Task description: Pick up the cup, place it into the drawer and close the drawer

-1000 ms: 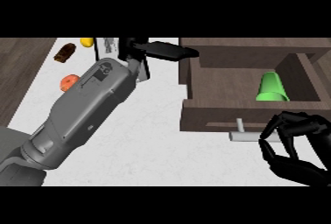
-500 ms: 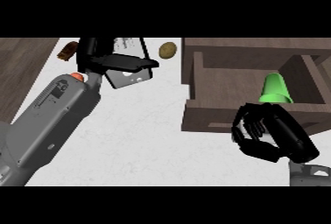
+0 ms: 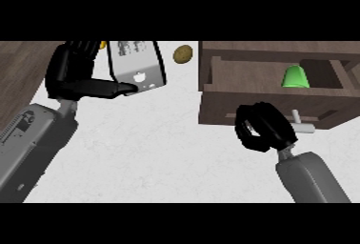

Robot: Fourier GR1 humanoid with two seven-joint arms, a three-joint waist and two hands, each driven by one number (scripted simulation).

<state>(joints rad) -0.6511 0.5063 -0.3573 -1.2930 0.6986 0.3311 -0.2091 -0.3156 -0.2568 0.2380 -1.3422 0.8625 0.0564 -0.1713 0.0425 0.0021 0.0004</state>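
Green cup (image 3: 296,77) upside down inside the open drawer (image 3: 271,102), toward its right rear, beside a dark recess in the drawer's interior. Placement step judged complete; closing step in hand. Drawer front facing the viewer, pale handle (image 3: 302,125) projecting from its lower edge.

Right hand (image 3: 262,127) just in front of the drawer front, left of the handle, fingers curled into a fist-like bunch and holding nothing; contact with the wood not resolvable. Cup well apart from these fingers, separated by the drawer's front wall.

Next move, as judged: push the drawer front away from the body until flush with the cabinet, keeping the knuckles or palm square on the panel to avoid slipping off toward the handle.

Left hand (image 3: 79,75) at upper left, over the boundary of dark wood and white table (image 3: 155,157), fingers beside a white carton-like object (image 3: 137,66). Small brown rounded item (image 3: 183,54) on the table near the drawer's far left corner.
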